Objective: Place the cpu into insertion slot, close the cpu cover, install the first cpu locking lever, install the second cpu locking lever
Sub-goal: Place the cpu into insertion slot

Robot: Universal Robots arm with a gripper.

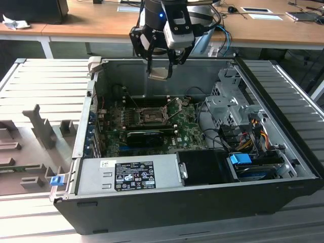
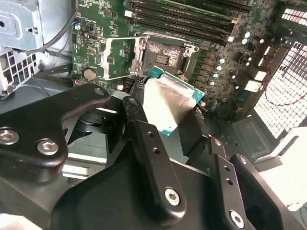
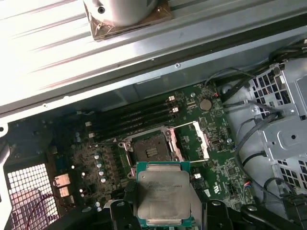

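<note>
I am clenching the cpu (image 3: 163,194) by its edges in my claw (image 1: 161,71), holding it well above the bare slot (image 3: 149,149). The cover (image 3: 202,141) is standing open beside it. The case (image 1: 152,202) walls are ringing the board, and the case is sitting on a slatted table (image 1: 45,76).

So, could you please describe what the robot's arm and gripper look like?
The gripper is matte black, with jointed linkage fingers fastened by silver screws and dotted with small holes. A small blue light glows on its black body, a silver-grey camera box is mounted beside it, and dark cables loop off toward the exterior view's right.
</note>
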